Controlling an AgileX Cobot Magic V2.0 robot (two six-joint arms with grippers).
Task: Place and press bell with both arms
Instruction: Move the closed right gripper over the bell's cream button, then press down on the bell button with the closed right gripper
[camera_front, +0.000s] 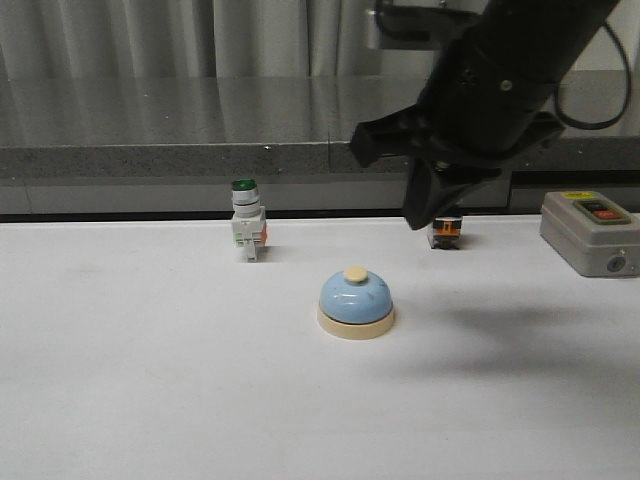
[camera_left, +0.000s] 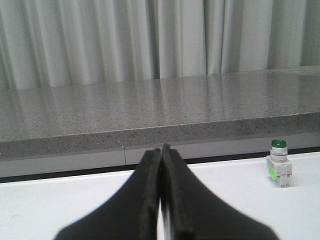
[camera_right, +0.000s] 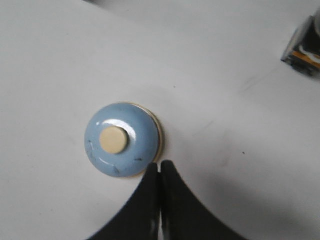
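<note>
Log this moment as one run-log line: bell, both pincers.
bell: upright on table, untouched | right pincer: shut, above bell, beside button | left pincer: shut, away from bell | press: not yet

The scene is viewed by the front camera from low over the white table (camera_front: 150, 400), facing forward toward the grey counter (camera_front: 150, 125) and curtains. From the left wrist camera, held low and level, the same counter (camera_left: 150, 105) is faced, and the green-capped switch (camera_left: 278, 162) at 4 o'clock is shared with the front view (camera_front: 247, 232). From the right wrist camera, apparently close above, the bell (camera_right: 122, 140) is looked down upon; it is shared with the front view (camera_front: 355, 303).
</note>
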